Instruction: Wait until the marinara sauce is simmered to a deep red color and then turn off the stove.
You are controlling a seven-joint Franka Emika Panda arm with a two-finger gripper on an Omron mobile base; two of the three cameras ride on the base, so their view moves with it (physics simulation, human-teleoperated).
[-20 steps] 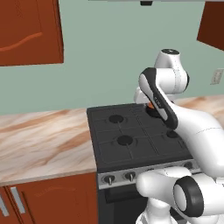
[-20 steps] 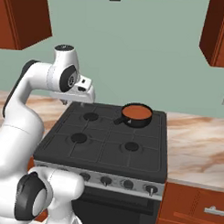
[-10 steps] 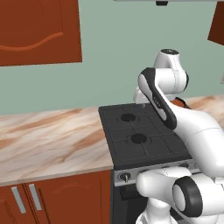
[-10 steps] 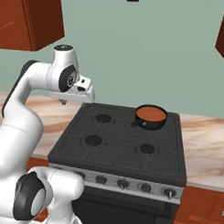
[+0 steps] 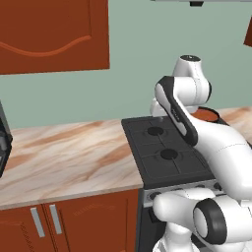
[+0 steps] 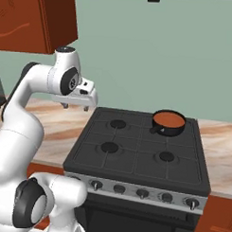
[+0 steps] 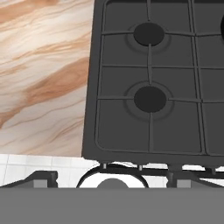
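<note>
The marinara sauce (image 6: 168,119) is orange-red in a black pan (image 6: 170,130) on the black stove (image 6: 140,152), at its 1 o'clock burner. The counter (image 5: 64,162) is beige marble veined brown; the cabinets (image 5: 54,34) are reddish-brown.

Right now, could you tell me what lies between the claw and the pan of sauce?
In the right base view, just bare stove: the back-left burner and grates sit between the claw and the pan.

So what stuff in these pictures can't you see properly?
- The pan of sauce: in the left base view the robot's arm covers most of it.
- The stove knobs: too small in the right base view to read which way each points.
- Flame under the pan: cannot tell in the right base view.
- The tool: its fingers are too small there to judge their spacing.
</note>
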